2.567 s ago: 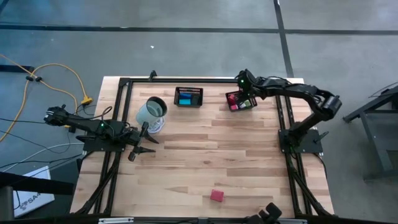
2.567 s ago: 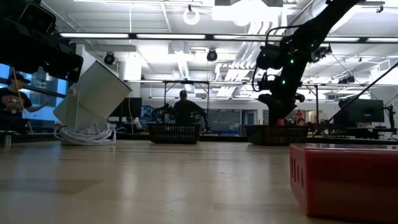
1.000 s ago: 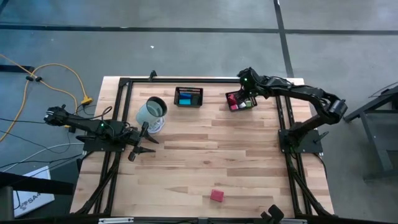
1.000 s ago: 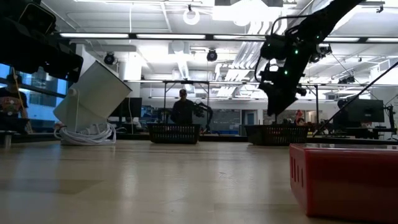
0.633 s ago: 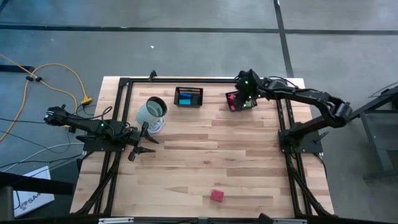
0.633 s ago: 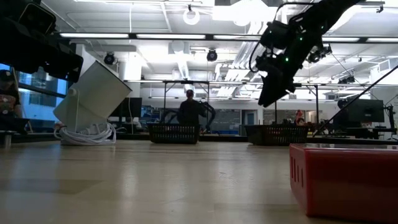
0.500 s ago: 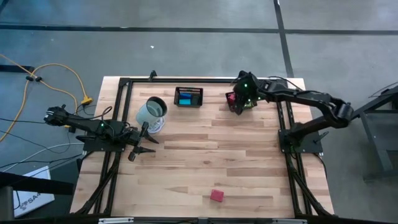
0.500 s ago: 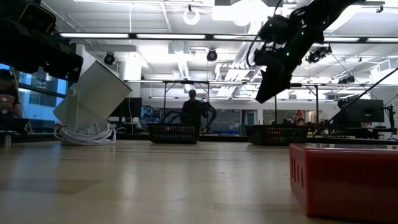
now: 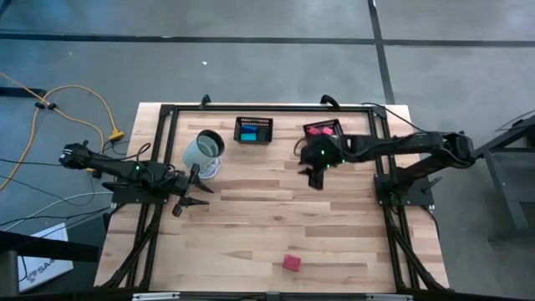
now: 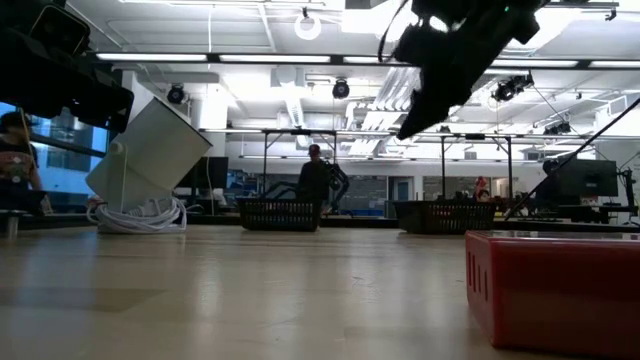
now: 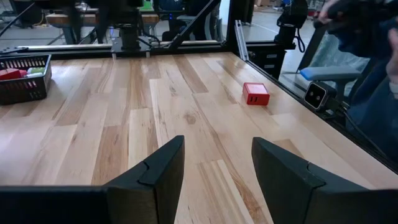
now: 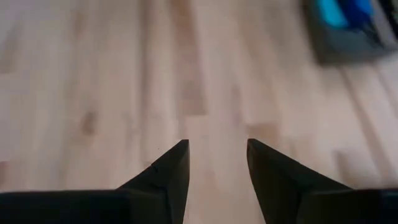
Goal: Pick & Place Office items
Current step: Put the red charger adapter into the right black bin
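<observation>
Robotics lab, probably: strip-lit open hall, framed wooden table point(image 9: 267, 217), person point(image 10: 315, 180) beyond.

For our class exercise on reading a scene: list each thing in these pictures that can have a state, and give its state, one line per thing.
Left gripper: open, empty, by the table's left edge.
Right gripper: fingers apart, empty, above bare wood.
Red block: alone on the table near its front edge.
Left basket: upright, blue pieces inside.
Right basket: upright, pink and red pieces inside.
White cup: tipped, leaning on a coil of cable.
</observation>
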